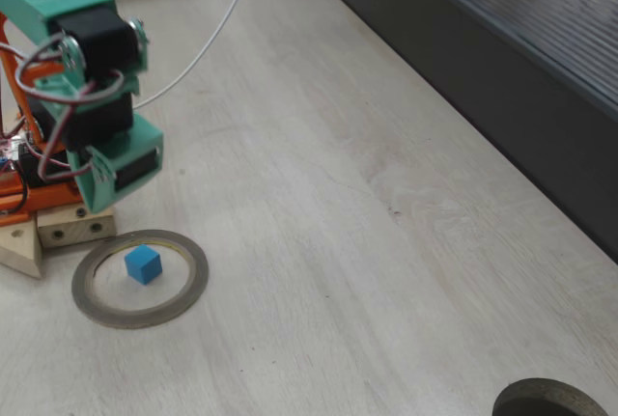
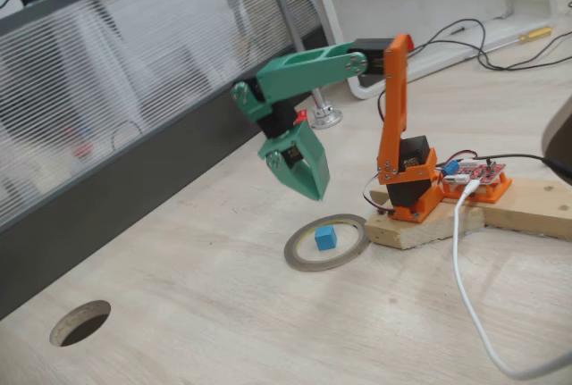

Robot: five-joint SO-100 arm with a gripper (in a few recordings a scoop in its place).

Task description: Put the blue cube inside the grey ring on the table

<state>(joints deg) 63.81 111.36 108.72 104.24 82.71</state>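
Blue cube (image 1: 143, 264) lying inside the grey ring (image 1: 183, 305) on the bench (image 1: 367, 242), below the raised gripper (image 2: 299, 175).
Gripper empty, its jaws close together; a careless descent could knock the cube or drag the ring.

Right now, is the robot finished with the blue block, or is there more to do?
It looks finished. The blue cube lies on the table inside the grey ring, near the middle of the opening. The fingers hang above the ring with nothing in them. Nothing seems left except pulling the arm back.
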